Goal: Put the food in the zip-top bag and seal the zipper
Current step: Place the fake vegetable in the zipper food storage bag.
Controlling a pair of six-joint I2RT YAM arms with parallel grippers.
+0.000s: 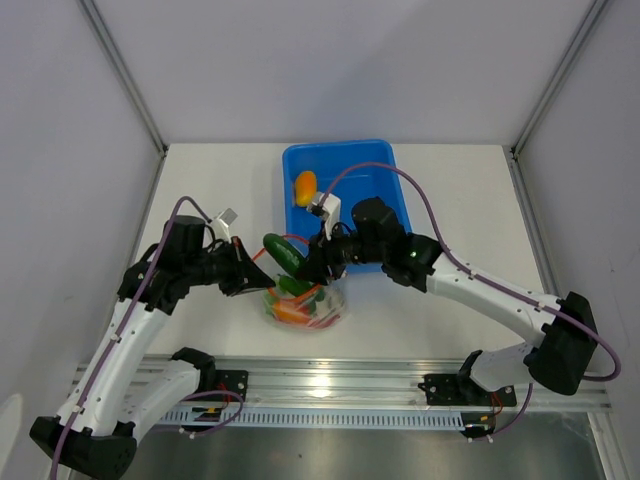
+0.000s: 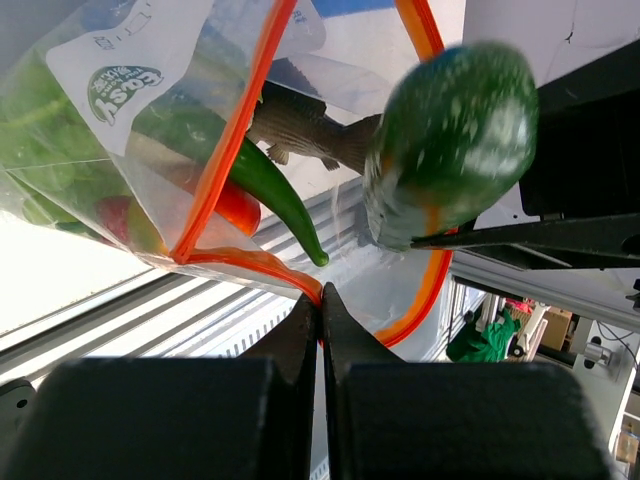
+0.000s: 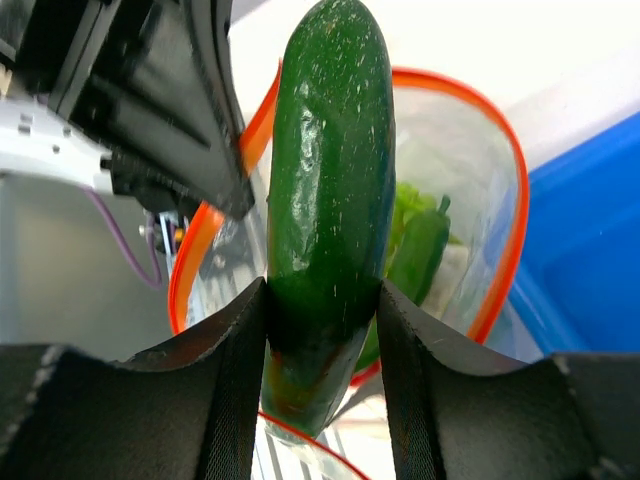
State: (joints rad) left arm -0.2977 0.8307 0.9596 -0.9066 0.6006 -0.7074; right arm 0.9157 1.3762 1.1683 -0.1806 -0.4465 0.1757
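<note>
Right, I'm mid-loading: my left gripper [image 2: 321,300] is clenched on the zipper [image 2: 225,150], propping the zip-top bag [image 1: 305,310] open beside the blue tub [image 1: 345,165]. My right gripper [image 3: 322,310] grasps a green cucumber [image 3: 330,150] above the mouth. Next I lower it inside, then release.

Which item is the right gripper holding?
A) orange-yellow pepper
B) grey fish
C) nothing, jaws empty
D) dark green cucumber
D: in the right wrist view, the right gripper clamps the lower part of the dark green cucumber above the open mouth of the zip-top bag. The orange-yellow pepper lies in the blue tub.
</note>
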